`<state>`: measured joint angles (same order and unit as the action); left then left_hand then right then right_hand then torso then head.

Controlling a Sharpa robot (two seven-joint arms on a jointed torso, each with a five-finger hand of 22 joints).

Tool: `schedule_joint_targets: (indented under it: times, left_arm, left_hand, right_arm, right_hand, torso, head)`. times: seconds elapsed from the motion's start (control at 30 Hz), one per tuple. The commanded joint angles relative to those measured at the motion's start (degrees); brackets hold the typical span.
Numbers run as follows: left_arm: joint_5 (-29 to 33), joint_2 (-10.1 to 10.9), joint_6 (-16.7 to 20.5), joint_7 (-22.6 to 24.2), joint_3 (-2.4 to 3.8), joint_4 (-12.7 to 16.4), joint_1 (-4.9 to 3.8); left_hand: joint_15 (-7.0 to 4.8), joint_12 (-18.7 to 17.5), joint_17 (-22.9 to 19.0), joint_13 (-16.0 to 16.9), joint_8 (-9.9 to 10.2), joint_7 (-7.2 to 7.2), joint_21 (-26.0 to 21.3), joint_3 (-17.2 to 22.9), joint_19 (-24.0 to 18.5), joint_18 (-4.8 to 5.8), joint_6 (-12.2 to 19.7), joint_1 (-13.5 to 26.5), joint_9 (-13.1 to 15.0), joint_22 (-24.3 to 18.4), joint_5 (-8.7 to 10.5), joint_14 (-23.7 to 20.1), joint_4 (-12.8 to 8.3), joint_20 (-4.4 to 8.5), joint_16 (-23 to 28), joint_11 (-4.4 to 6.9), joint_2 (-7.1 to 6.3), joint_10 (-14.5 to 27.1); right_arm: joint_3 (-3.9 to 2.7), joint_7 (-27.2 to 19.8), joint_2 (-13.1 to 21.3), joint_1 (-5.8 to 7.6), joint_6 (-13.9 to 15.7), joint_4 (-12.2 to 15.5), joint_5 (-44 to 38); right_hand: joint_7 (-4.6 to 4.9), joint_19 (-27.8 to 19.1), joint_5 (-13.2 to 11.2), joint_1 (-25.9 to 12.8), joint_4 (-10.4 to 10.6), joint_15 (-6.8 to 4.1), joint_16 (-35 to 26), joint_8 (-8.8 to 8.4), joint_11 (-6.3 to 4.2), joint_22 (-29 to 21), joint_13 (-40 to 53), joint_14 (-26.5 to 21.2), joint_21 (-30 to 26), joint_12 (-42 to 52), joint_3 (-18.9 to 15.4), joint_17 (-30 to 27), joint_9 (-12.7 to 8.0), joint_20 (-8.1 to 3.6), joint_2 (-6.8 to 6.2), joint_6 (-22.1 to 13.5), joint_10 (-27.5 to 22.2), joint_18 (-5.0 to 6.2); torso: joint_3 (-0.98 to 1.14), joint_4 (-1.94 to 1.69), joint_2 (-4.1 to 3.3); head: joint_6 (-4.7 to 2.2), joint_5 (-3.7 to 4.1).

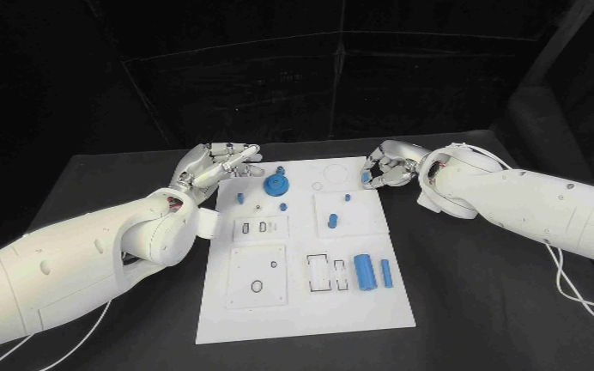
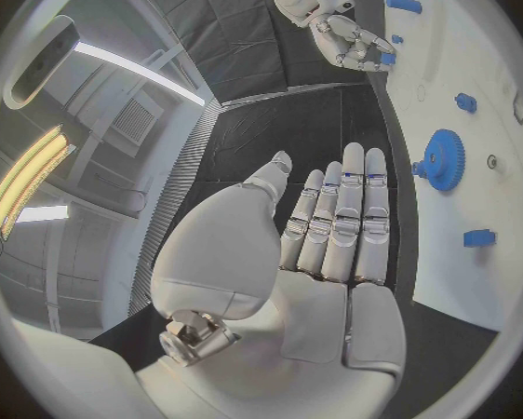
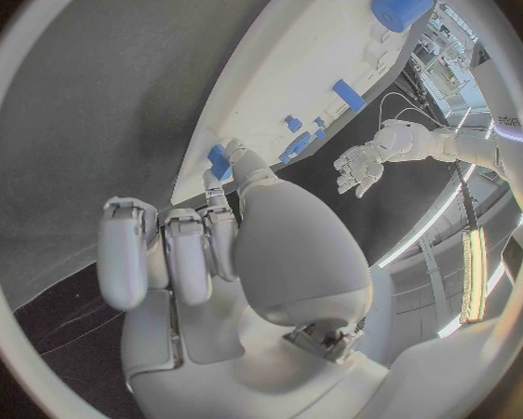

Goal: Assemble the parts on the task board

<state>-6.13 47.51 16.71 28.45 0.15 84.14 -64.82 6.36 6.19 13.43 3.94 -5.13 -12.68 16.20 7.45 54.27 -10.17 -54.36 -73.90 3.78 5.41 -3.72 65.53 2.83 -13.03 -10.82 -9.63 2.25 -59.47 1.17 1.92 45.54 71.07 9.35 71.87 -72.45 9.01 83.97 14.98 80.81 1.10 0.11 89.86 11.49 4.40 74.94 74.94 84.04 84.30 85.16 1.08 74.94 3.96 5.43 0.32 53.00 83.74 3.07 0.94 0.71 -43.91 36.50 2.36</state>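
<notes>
Left hand (image 1: pixel 221 163) flat, fingers apart, empty, beside the board's (image 1: pixel 303 324) far left corner near the gear (image 1: pixel 275 185); right hand (image 1: pixel 386 170) pinches a small blue part (image 1: pixel 366 178) at the far right edge — thin grip, could drop it.

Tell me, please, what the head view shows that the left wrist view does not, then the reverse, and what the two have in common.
Head view, not left wrist view: the near end of the task board, with the large blue cylinder and a slimmer blue piece beside it.
Left wrist view, not head view: the palm side of the left hand, fingers straight, holding nothing.
Both: the blue gear, and the right hand with curled fingers at the board's far right edge, close to a small blue piece.
</notes>
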Motion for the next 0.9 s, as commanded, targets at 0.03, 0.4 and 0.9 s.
schedule_joint_targets:
  times: [0.03, 0.4, 0.9]
  left_arm:
    - [-0.10, -0.02, -0.87, 0.24, 0.02, 0.03, -0.05]
    - [-0.10, 0.04, -0.86, 0.23, 0.02, 0.02, -0.05]
    - [-0.10, 0.56, -0.63, 0.06, 0.02, 0.71, -0.10]
  left_hand:
    - [0.20, -0.27, 0.07, -0.04, 0.28, -0.13, -0.29, 0.05, 0.49, -0.36, 0.02, -0.42, -0.02, -0.08, -0.02, -0.13, -0.15, 0.05, 0.32, -0.01, 0.22, 0.15]
    - [0.20, -0.27, 0.07, -0.04, 0.28, -0.13, -0.29, 0.05, 0.49, -0.36, 0.02, -0.42, -0.02, -0.08, -0.02, -0.13, -0.15, 0.05, 0.32, -0.01, 0.22, 0.15]
    - [0.18, -0.32, 0.20, -0.04, 0.32, -0.15, -0.37, 0.21, 0.55, -0.36, -0.01, -0.41, -0.03, -0.15, 0.01, -0.10, -0.28, 0.06, 0.44, -0.01, 0.29, 0.10]
  right_arm:
    - [-0.02, -0.03, -0.03, 0.09, -0.50, 0.02, -0.29]
    - [-0.02, -0.52, 0.10, 0.08, 2.26, 0.12, -0.30]
    - [-0.07, 2.36, 2.02, 0.20, 8.69, 6.08, -0.30]
  right_hand:
    - [-0.09, 1.17, -0.22, -0.16, -0.01, -0.34, 0.14, 0.26, -0.35, 0.18, 8.31, 5.96, 0.23, 0.28, 0.70, 15.06, -0.01, 0.20, 0.40, 0.84, 1.22, -0.29]
    - [-2.00, 1.16, -1.76, -0.77, 0.42, -1.76, 0.14, 1.23, -2.00, 0.35, 10.28, 5.96, 0.32, 1.59, 4.60, 15.06, 0.16, -0.97, 3.77, 5.91, 2.77, -0.28]
    - [-2.50, 1.15, -3.06, -1.72, 0.31, -2.41, 0.14, 0.65, -2.56, 0.33, 10.09, 5.96, 0.28, 1.29, 8.31, 15.06, -0.15, -1.80, 4.45, 6.76, 2.61, -0.31]
  torso:
    - [0.02, 0.00, 0.00]
    - [0.01, 0.05, 0.01]
    - [-0.36, 0.40, 0.41]
  head:
    - [0.18, -0.05]
    - [0.18, -0.04]
    - [-0.21, -0.11]
